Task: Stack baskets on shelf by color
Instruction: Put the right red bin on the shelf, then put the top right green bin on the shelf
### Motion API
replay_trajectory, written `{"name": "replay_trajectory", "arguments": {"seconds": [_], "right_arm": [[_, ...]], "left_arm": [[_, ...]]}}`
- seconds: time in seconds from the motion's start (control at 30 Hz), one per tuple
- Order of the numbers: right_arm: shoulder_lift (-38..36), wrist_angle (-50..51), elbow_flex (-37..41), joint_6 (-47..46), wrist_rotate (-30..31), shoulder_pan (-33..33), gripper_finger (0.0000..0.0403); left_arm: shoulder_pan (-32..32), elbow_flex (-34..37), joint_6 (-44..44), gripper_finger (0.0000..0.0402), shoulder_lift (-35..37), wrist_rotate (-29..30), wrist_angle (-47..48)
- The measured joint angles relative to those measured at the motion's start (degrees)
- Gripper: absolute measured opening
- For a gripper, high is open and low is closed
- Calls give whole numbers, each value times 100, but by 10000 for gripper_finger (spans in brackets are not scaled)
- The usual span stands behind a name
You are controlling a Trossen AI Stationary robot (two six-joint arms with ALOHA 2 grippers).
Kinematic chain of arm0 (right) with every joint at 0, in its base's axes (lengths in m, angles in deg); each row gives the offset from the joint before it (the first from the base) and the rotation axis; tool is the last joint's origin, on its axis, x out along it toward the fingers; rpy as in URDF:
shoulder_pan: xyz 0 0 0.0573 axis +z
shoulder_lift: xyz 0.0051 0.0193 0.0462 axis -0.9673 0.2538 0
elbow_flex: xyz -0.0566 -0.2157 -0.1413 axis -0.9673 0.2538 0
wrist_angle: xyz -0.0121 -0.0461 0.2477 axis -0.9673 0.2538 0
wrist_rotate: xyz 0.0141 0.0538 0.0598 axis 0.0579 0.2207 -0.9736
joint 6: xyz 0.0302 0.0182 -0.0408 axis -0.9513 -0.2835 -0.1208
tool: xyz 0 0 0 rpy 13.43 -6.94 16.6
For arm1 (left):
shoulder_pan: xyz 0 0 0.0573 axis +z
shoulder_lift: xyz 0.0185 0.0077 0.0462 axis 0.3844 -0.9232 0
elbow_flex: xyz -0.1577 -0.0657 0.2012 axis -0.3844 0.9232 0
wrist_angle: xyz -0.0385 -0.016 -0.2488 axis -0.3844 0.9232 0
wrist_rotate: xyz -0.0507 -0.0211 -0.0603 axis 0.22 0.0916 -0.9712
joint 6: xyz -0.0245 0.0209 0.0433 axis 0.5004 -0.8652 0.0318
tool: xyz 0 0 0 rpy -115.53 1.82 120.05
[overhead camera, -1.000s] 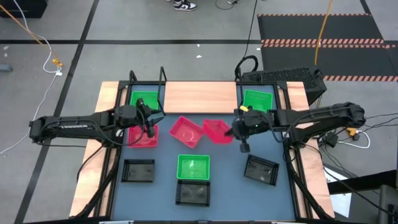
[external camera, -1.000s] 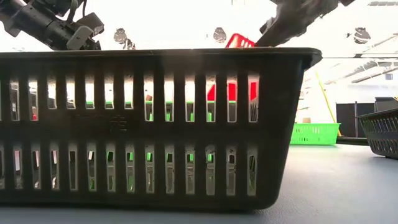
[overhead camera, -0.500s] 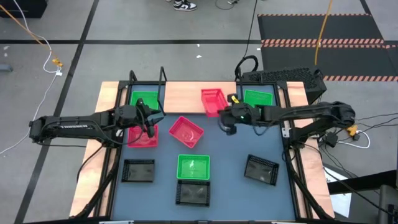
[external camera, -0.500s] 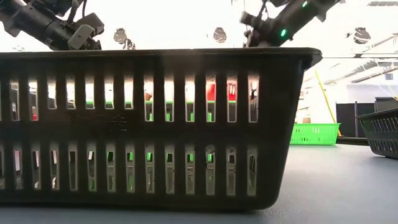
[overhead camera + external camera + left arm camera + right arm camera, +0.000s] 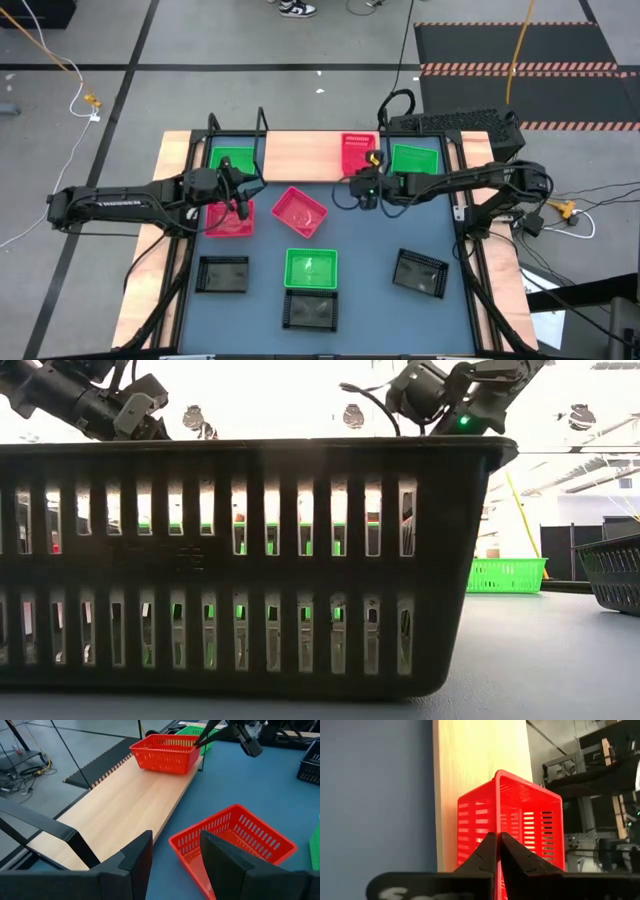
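My right gripper is shut on a pink-red basket that stands on the light wooden shelf, between two green baskets at the shelf's ends. My left gripper is open and hovers over the table's left part, above a second pink-red basket. A third pink-red basket rests on its bottom just ahead of the left fingers. The left wrist view shows the shelf basket with the right gripper at its rim. My right gripper pinches the near end wall of the pink-red basket at its rim, one finger outside and one inside. The fingers come slanting down from the table's right. The basket sits upright with its bottom on the shelf board.
On the blue-grey table lie a green basket and three black baskets. The nearest black basket fills the low view. Black wire uprights stand at the shelf's ends; bare board lies left of the held basket.
My right gripper has carried the pink-red basket from the middle of the table toward the far edge, lifted and tilted on the way, and brought it down level on the shelf beside the right green basket. It has stayed shut on the basket.
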Motion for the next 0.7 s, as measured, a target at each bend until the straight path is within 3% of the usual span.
{"name": "replay_trajectory", "arguments": {"seconds": [0.17, 0.5, 0.7], "right_arm": [[-52, -48, 4, -384, 17, -1, 19], [-81, -40, 7, -281, 11, 67, 116], [-81, -523, 9, -468, -8, 370, 149]], "left_arm": [[0, 0, 7, 168, 0, -2, 0], [-5, 0, 103, 168, 0, -4, 31], [-158, 0, 381, 168, 0, -11, 180]]}}
